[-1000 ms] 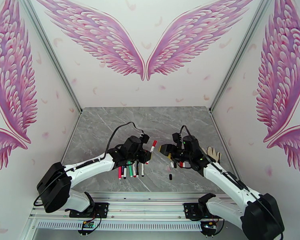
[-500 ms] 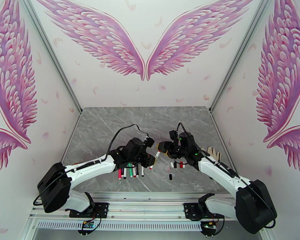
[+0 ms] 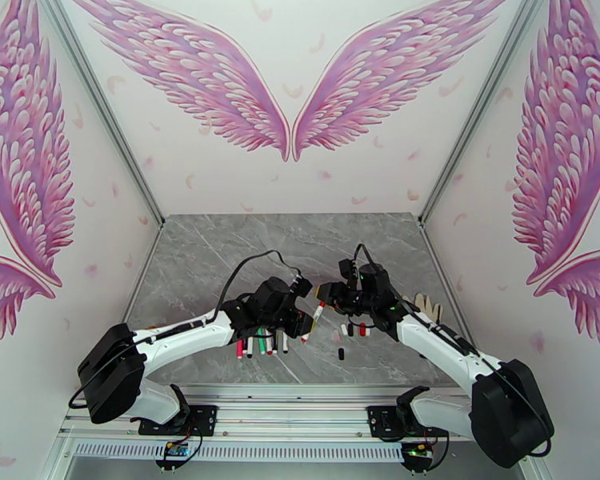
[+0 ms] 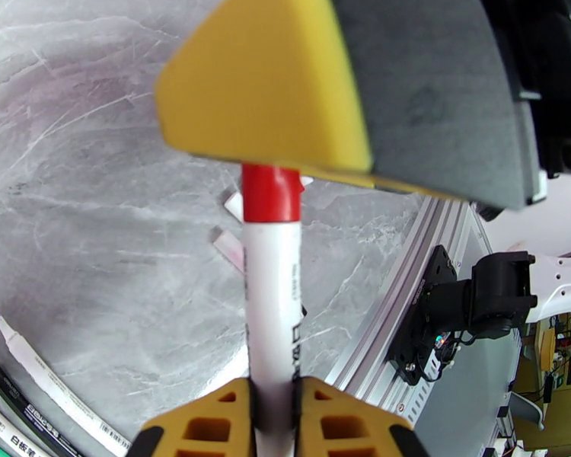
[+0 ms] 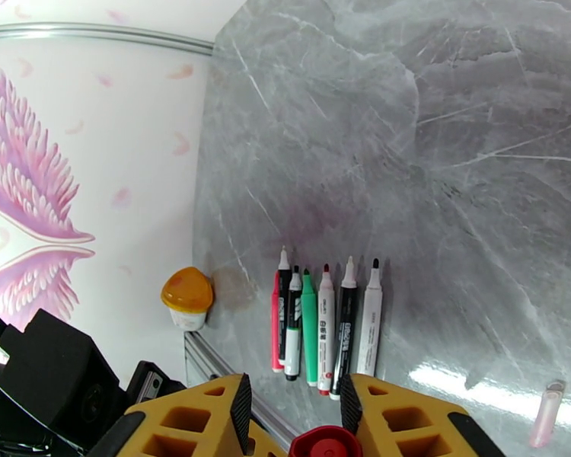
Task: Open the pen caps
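Note:
My left gripper [image 3: 302,322] [image 4: 274,390] is shut on the white barrel of a pen [image 4: 272,298] [image 3: 311,320], held up above the table. The pen's red cap [image 4: 270,193] [image 5: 327,443] points toward my right gripper [image 3: 323,298] [image 5: 295,390]. The right gripper's yellow fingers [image 4: 270,85] straddle that cap, with a small gap still showing on one side. Several uncapped pens [image 5: 323,321] [image 3: 262,344] lie in a row below the left arm. Loose pen caps lie under the right arm: a black one [image 3: 342,354] and a red one [image 3: 362,330].
A small yellow-topped pot [image 5: 186,297] stands by the left wall. A pale glove-like object [image 3: 428,307] lies at the table's right edge. A pinkish cap [image 5: 548,413] rests on the marble. The metal rail [image 3: 300,394] runs along the near edge.
The left arm tipped the held pen toward the right arm. My right gripper slid left over the red cap and its jaws narrowed around it.

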